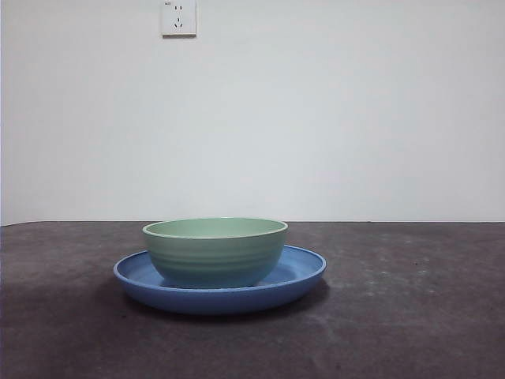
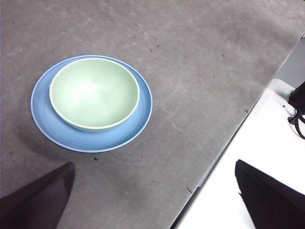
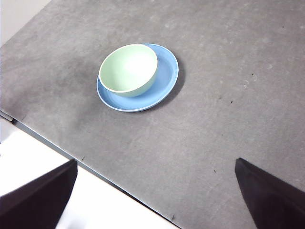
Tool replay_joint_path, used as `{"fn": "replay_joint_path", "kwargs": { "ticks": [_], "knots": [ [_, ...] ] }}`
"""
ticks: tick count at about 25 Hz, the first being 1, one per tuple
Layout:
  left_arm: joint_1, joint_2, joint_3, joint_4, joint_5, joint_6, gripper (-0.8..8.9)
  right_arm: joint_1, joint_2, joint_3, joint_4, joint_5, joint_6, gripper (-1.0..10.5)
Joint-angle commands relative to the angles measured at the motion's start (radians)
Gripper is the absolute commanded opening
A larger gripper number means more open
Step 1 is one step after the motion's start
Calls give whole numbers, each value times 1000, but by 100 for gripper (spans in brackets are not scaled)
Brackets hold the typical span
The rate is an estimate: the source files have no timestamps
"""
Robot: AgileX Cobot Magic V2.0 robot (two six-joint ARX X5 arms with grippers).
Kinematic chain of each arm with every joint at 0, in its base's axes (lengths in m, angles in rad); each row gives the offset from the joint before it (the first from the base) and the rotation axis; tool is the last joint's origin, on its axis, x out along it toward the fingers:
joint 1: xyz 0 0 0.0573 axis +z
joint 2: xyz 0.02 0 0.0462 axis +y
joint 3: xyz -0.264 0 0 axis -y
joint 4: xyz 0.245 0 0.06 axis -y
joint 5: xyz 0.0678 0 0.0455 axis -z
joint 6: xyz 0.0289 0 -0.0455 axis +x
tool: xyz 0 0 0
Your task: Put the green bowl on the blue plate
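Observation:
The green bowl [image 1: 215, 251] stands upright inside the blue plate [image 1: 304, 276] on the dark grey mat, a little toward the plate's left side in the front view. Both wrist views show the same pair from above: bowl [image 2: 94, 93] on plate [image 2: 138, 121], and bowl [image 3: 127, 69] on plate [image 3: 164, 81]. My left gripper [image 2: 155, 198] is open, raised well clear of the bowl, with nothing between its jaws. My right gripper [image 3: 157, 195] is likewise open and empty, high above the mat and far from the plate. Neither arm shows in the front view.
The grey mat [image 1: 410, 316] ends at an edge over a white table surface [image 2: 257, 157] near both arms. A black cable [image 2: 298, 117] lies at the white surface's edge. A wall socket [image 1: 178, 17] sits on the white wall behind.

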Motion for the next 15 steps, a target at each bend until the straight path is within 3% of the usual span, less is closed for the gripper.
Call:
{"fn": "replay_joint_path", "kwargs": {
  "ticks": [1,2,3,4,5,6,15],
  "knots": [
    [-6,4,11,13,4,-1,750,5,5,14,-18,-4,-15,607],
    [-6,4,11,11,4,-1,632,5,5,14,-12,-4,-15,487],
    [-6,4,11,9,4,-1,390,5,5,14,-10,-4,-15,206],
    [-6,4,11,9,4,-2,201,5,5,14,-7,-3,-15,28],
    [-6,4,11,9,4,-3,-11,5,5,14,-1,-3,-16,19],
    [-6,4,11,12,4,-5,38,5,5,14,5,-4,-15,28],
    [-6,4,11,12,4,-5,31,5,5,14,19,0,-15,26]
  ]
}}
